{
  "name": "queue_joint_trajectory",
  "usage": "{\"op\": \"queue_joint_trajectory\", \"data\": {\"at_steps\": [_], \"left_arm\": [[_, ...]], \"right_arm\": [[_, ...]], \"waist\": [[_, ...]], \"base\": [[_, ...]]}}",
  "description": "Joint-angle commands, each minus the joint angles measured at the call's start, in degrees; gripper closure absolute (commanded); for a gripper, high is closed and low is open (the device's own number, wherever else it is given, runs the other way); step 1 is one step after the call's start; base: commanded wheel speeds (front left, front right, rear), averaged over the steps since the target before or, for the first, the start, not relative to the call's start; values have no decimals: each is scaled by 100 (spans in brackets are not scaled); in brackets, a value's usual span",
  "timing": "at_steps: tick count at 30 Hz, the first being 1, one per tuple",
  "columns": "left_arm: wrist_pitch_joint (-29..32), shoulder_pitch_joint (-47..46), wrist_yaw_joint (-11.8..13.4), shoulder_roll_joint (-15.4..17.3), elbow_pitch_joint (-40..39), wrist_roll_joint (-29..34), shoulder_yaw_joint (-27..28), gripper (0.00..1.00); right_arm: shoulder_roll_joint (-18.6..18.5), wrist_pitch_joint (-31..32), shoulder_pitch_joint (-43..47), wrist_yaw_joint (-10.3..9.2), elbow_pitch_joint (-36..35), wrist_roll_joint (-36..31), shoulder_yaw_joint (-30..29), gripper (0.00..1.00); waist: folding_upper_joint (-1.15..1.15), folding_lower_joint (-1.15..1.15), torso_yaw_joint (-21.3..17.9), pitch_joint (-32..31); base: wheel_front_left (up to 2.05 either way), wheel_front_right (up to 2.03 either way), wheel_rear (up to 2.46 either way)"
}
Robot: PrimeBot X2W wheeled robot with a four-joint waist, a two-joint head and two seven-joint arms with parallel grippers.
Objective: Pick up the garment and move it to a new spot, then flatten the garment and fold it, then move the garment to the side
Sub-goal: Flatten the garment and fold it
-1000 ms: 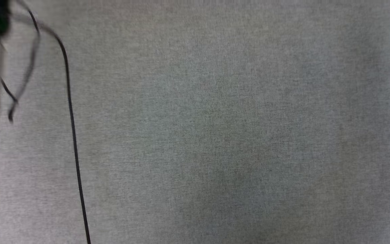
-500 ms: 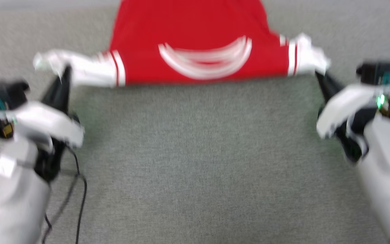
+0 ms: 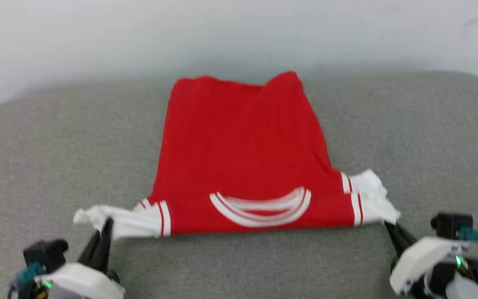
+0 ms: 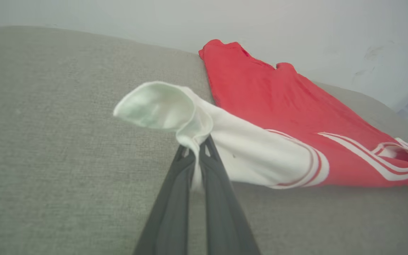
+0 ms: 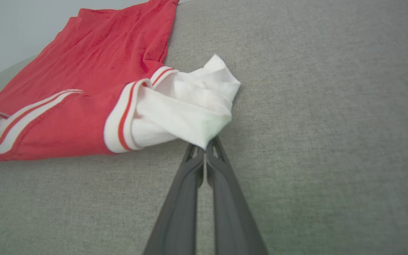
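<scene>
The garment (image 3: 243, 153), a red shirt with white sleeves and striped trim, lies spread on the grey cushion, collar toward me and hem at the far side. Its plain side faces up. My left gripper (image 3: 105, 224) is shut on the tip of the white sleeve at the lower left; the left wrist view shows the garment (image 4: 278, 106) with the left gripper (image 4: 198, 147) pinching that sleeve cloth. My right gripper (image 3: 387, 226) is shut on the other sleeve's edge at the lower right; the right wrist view shows the right gripper (image 5: 207, 144) clamped on the garment (image 5: 83, 71) by that sleeve's corner.
The grey fabric cushion (image 3: 56, 145) runs wide on both sides of the shirt, with rounded far corners. A pale wall (image 3: 239, 33) rises just behind its far edge. Bare cushion lies between my two grippers in front of the collar.
The head camera has tilted up, so the whole picture has shifted down: one second ago it saw bare cushion, now the full shirt and wall. Both grippers stay shut on the sleeves.
</scene>
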Motion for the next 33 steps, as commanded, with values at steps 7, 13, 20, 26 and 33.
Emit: {"op": "queue_joint_trajectory", "data": {"at_steps": [7, 13, 20, 26, 33], "left_arm": [[-40, 914, 66, -173, -41, 77, -46, 100], [-40, 1258, 103, -305, -90, 267, -142, 100], [-40, 1376, 271, -519, -409, 716, -189, 100], [-39, 1263, 323, -661, -769, 933, -126, 100], [-40, 987, 279, -814, -1073, 1175, -219, 100]], "right_arm": [[385, 530, 1558, -8, -1111, -607, -798, 100], [742, 1057, 2539, -8, -1936, -1286, -1159, 100], [923, 1210, 2734, -7, -2484, -1447, -1133, 0], [954, 973, 2162, -6, -2748, -1263, -1237, 0], [722, 850, 704, -5, -2038, -1198, -1640, 0]], "waist": [[0, 3, 105, -528], [0, 3, 183, -611], [0, 3, 214, -685], [0, 3, 376, -627], [0, 3, 729, -312]], "base": [[0, 0, 0], [0, 0, 0], [0, 0, 0], [0, 0, 0], [0, 0, 0]]}}
